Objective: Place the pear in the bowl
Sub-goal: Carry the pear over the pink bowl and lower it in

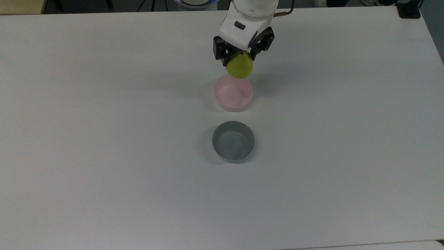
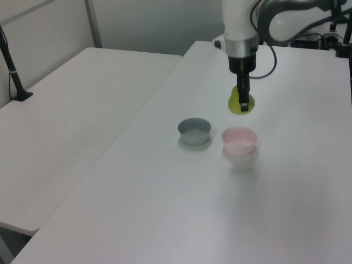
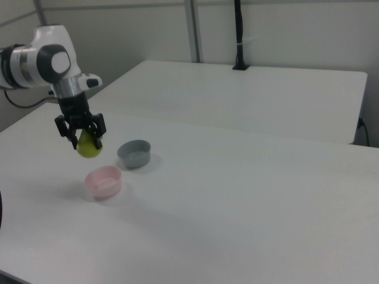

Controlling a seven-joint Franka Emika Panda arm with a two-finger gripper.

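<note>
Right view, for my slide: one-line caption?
Gripper holds the pear above the pink bowl, beside the grey bowl.

The arm (image 2: 237, 22) is smooth white with rounded segments, and a grey round cap sits on one joint in the right view. A dark band rings the wrist above a white boxy block with small dark oval marks. The gripper (image 1: 239, 55) below is black, with two angular linked fingers, and a thin dark cable (image 2: 270, 52) loops beside the wrist.
</note>
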